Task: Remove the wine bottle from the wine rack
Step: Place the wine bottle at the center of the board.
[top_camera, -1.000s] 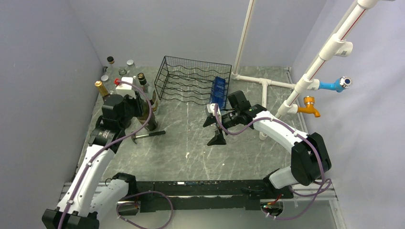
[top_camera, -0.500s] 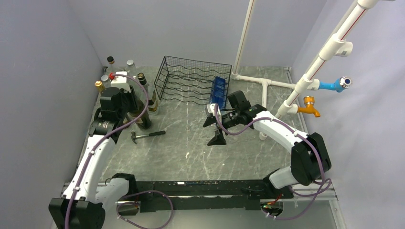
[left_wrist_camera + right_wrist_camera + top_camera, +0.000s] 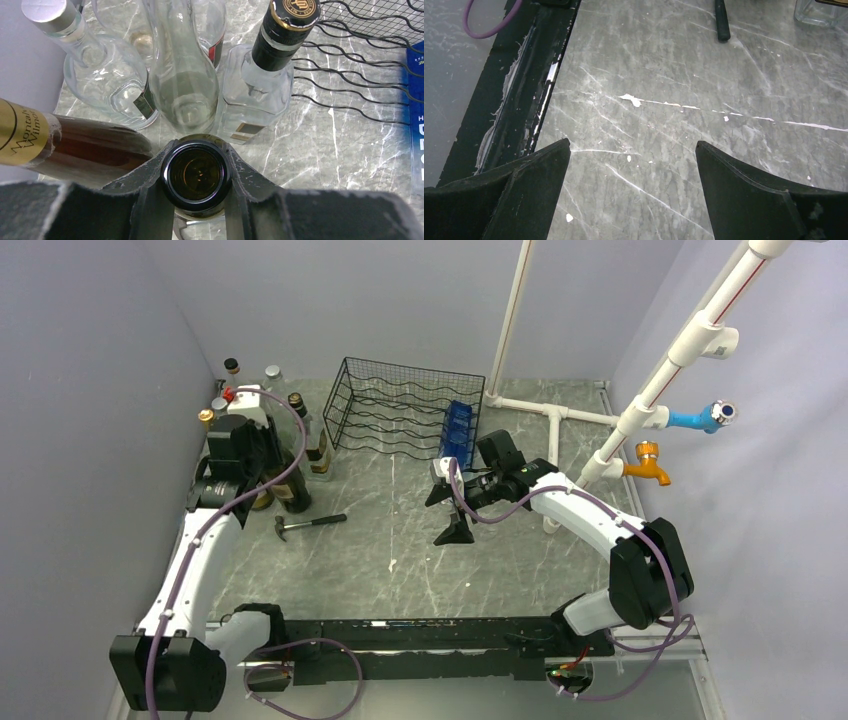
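Soft, even light falls from above; the grey worktop (image 3: 400, 550) is bright, and the shadows under my arms are weak. The clear glass bottles (image 3: 182, 75) show small white glints, and the wine bottle (image 3: 196, 172) mouth shows an amber one. My left fingers (image 3: 142, 197) and right fingers (image 3: 519, 195) look dark and slightly blurred.

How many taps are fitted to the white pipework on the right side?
2. A blue tap sits on the slanted white pipe at the right. An orange tap is just below it, lower on the same pipe. None looks hidden.
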